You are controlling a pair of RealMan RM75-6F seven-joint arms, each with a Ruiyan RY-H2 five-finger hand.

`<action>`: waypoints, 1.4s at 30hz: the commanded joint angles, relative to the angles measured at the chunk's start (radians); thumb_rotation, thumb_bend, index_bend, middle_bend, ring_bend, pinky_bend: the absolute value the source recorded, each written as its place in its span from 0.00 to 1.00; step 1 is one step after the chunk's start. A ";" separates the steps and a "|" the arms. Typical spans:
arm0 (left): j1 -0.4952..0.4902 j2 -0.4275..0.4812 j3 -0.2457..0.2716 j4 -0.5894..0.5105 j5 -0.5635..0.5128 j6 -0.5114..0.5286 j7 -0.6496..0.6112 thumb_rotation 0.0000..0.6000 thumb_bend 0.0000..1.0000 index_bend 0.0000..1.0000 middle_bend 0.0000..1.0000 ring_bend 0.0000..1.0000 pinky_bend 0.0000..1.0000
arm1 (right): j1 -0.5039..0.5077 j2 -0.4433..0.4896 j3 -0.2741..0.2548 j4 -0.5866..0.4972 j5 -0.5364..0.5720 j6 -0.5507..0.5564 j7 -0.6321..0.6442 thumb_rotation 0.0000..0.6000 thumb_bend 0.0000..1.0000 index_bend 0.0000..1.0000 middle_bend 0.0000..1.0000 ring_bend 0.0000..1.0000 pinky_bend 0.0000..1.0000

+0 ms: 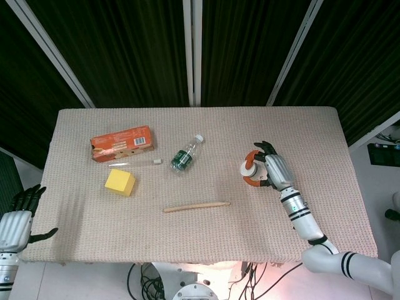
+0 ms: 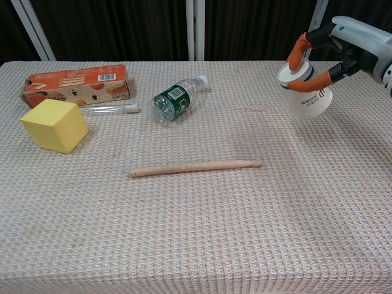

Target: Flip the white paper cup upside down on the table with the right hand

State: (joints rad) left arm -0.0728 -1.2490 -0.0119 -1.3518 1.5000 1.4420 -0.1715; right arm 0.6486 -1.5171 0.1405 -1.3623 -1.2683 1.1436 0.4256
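My right hand (image 2: 346, 41) grips the white paper cup (image 2: 308, 97) at the table's right side, orange-tipped fingers wrapped round its narrow end. The cup hangs above the cloth, tilted, its wide mouth pointing down and to the right. From the head view the cup (image 1: 248, 169) shows just left of the right hand (image 1: 275, 169). My left hand (image 1: 19, 217) hangs off the table's near left corner, fingers apart and holding nothing.
A wooden stick (image 2: 195, 166) lies mid-table. Further left are a green-labelled bottle (image 2: 174, 100) on its side, a clear tube (image 2: 110, 109), a yellow cube (image 2: 54, 125) and an orange box (image 2: 76, 84). Bare woven cloth (image 2: 318, 202) lies under the cup.
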 commanded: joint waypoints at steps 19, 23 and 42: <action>0.002 -0.023 -0.005 0.032 0.008 0.026 0.015 1.00 0.02 0.01 0.00 0.00 0.00 | -0.069 -0.313 -0.072 0.675 -0.273 0.058 0.891 1.00 0.16 0.57 0.51 0.11 0.00; 0.003 -0.025 -0.004 0.040 0.007 0.027 0.012 1.00 0.02 0.01 0.00 0.00 0.00 | -0.072 -0.335 -0.090 0.724 -0.284 0.049 0.885 1.00 0.15 0.55 0.48 0.11 0.00; 0.003 -0.013 -0.003 0.018 0.009 0.030 0.014 1.00 0.02 0.01 0.00 0.00 0.00 | -0.147 -0.241 -0.140 0.672 -0.351 0.236 0.710 1.00 0.00 0.00 0.00 0.00 0.00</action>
State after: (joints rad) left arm -0.0703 -1.2641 -0.0146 -1.3319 1.5100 1.4713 -0.1572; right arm 0.5325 -1.8011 0.0050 -0.6401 -1.6053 1.3120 1.1777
